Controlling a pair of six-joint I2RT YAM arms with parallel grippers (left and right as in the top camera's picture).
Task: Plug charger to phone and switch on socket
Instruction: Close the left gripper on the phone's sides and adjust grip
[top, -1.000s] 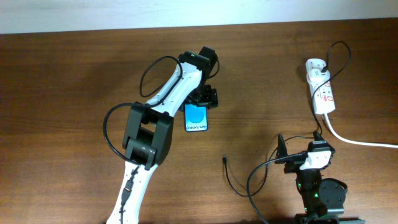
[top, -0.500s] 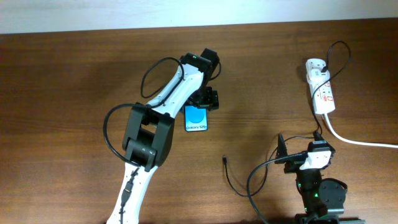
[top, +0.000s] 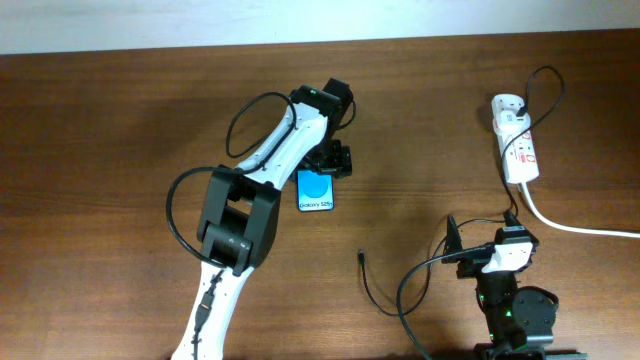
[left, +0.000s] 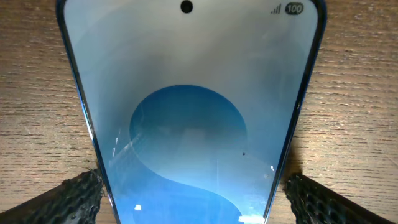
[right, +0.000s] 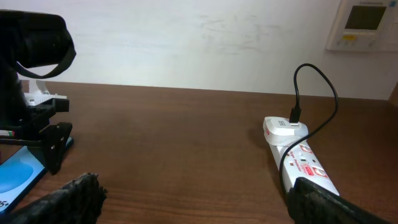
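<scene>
Table (top: 100, 150); phone (top: 316, 197) partly under left pincer (top: 329, 162)

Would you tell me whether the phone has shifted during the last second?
No; the phone sits where it was, same gap to the charger tip.

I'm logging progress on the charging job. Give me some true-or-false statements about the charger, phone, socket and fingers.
1. The charger tip lies on the table, apart from the phone. True.
2. The right gripper holds the charger. False: its fingers are spread with nothing between.
3. The fingers of the left gripper flank the phone. True.
4. Nothing is plugged into the socket. False: a black plug sits in it.
</scene>
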